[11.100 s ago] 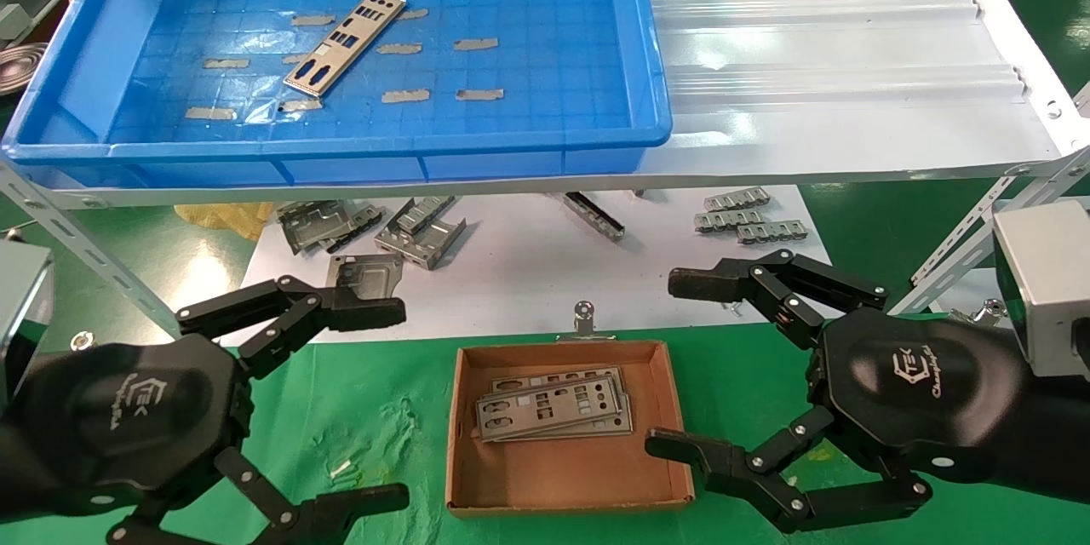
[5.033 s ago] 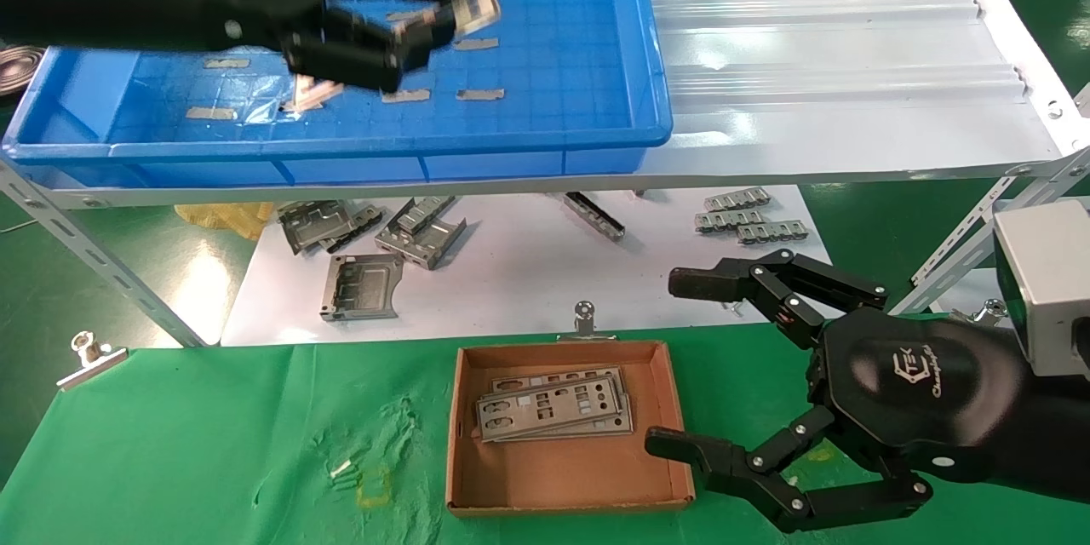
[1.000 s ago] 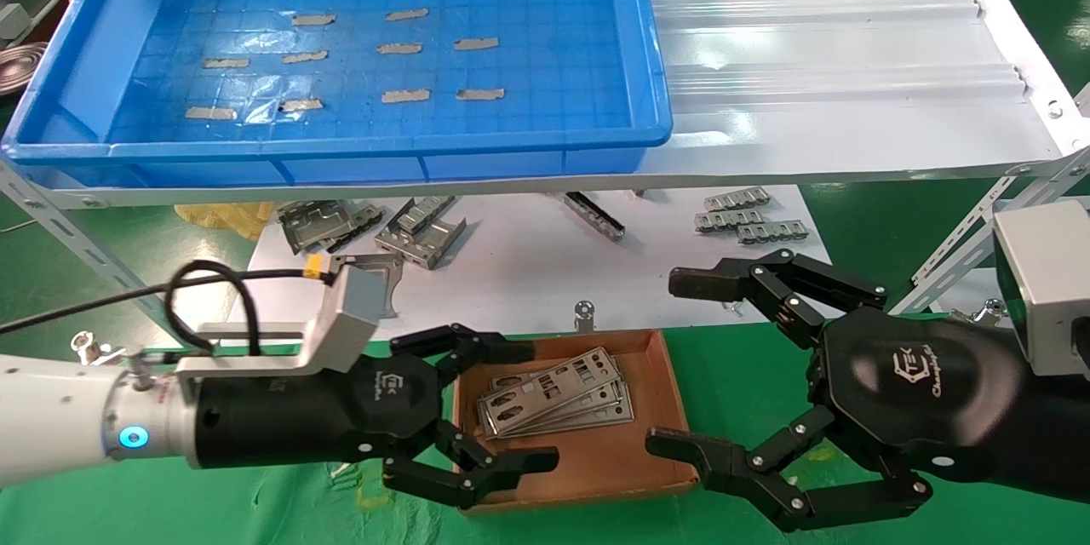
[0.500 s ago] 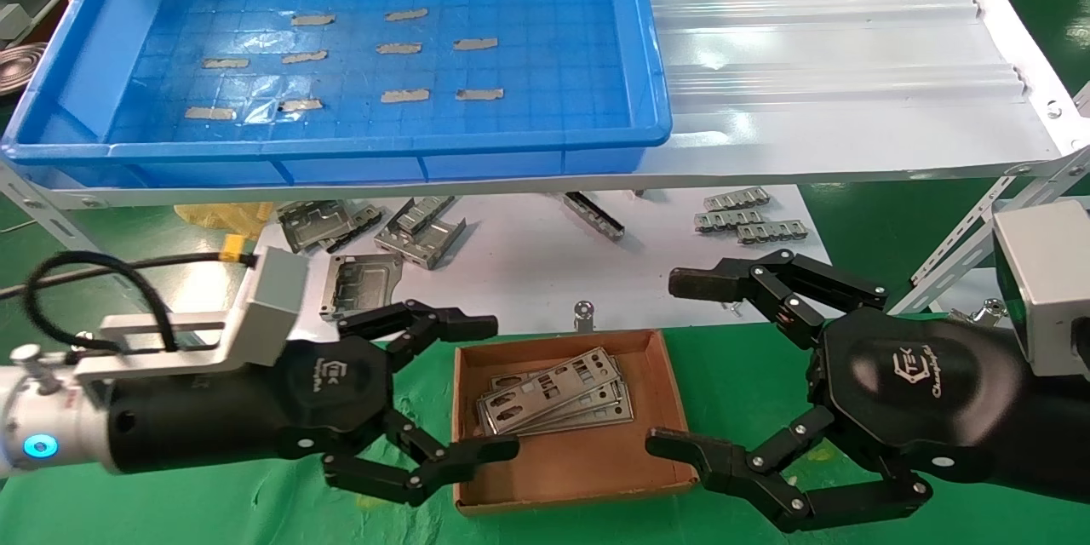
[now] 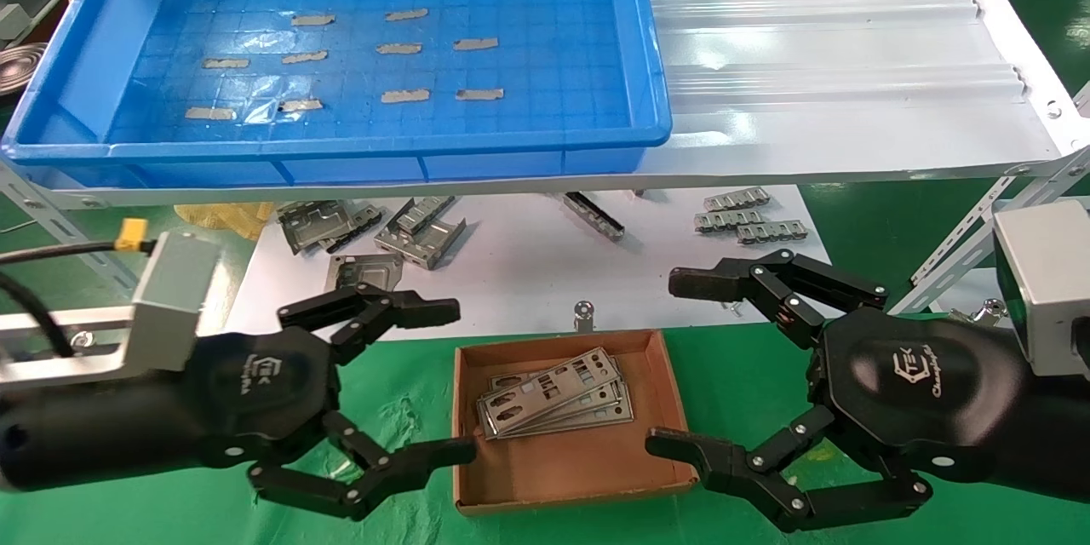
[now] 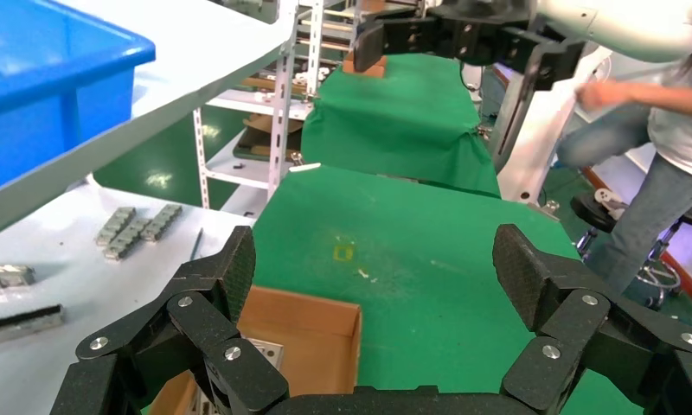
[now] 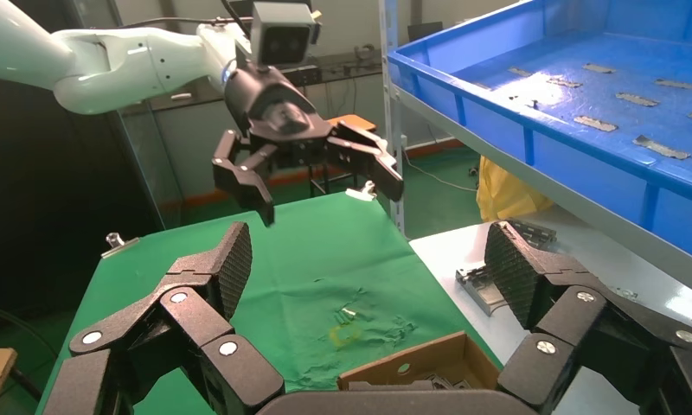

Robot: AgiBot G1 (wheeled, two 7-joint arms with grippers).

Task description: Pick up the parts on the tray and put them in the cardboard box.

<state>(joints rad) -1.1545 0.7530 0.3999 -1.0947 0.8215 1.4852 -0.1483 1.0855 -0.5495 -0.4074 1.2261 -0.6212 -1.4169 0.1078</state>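
Left pincer (image 5: 443,375) spread wide, empty, beside cardboard box (image 5: 569,477) | right pincer (image 5: 673,366) spread wide, empty

Bright, even indoor lighting across all three views.
Glare streaks the white corrugated panel (image 5: 817,34) at upper right; soft shadows lie below the grippers; a person (image 6: 663,147) at right of the left wrist view is blurred.

Blue tray (image 5: 647,43) with a grid-patterned floor bearing grey tape strips (image 5: 400,48). Below it, a brown cardboard box (image 5: 656,358) on green cloth (image 5: 409,383) holds silver parts (image 5: 553,400) punched with rectangular cutouts. Black grippers; a possibly yellowish mark on the cloth (image 7: 342,333).
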